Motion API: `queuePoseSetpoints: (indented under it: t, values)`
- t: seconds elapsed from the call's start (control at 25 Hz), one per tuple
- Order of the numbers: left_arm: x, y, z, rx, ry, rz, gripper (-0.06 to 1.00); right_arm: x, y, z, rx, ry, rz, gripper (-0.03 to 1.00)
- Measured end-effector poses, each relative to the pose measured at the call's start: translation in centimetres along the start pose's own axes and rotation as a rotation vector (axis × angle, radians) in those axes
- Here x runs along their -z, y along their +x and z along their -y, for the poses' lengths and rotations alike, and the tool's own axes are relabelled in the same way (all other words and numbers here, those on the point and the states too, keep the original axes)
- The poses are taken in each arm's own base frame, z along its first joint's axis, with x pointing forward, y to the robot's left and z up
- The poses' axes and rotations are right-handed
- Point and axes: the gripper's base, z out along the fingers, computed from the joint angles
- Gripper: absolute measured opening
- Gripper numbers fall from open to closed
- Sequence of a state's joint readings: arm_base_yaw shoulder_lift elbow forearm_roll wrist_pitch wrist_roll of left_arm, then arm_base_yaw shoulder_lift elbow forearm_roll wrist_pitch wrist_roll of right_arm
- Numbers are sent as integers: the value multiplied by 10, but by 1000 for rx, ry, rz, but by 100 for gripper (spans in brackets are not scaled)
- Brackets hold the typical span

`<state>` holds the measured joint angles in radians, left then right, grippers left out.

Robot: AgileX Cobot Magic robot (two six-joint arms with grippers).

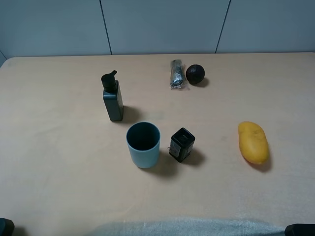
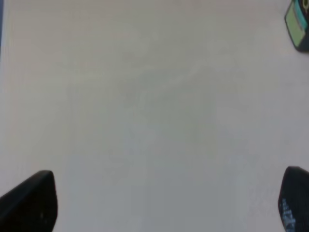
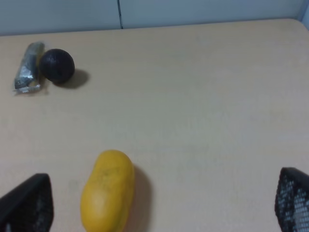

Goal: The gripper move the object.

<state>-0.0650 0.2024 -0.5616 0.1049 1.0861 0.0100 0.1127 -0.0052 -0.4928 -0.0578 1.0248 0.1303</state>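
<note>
- So far nothing of the task looks done: the object [image 1: 195,73] sits untouched on the table [image 1: 59,177], far out ahead of both grippers, and neither arm reaches into the high view beyond dark corners at its near edge.
- Right gripper [image 3: 164,205]: its two fingers stand wide apart with nothing between them. From this gripper the object [image 3: 57,65] lies well ahead and off to its left side, touching or just beside a small silvery packet [image 3: 29,67]; I cannot tell which.
- A yellow mango [image 3: 107,191] lies close in front of the right gripper, between it and the object, slightly left of the gap between the fingers.
- Left gripper [image 2: 166,200]: also spread open and empty, over bare tabletop; the object is not in its view.
- Left to do, by my judgement: everything. The right gripper is the nearer one; it must pass the mango, reach the object, close on it clear of the packet, and carry it off.
</note>
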Motion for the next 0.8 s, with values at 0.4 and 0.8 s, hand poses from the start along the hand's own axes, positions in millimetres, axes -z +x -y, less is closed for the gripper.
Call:
queuePoseSetpoints:
  t: [0.4,0.8]
  values:
    - [10,29,8,65,6,153,92,0,0,0,0,0,0,69]
    - [10,29,9,63,10,152,92,0,0,0,0,0,0,69]
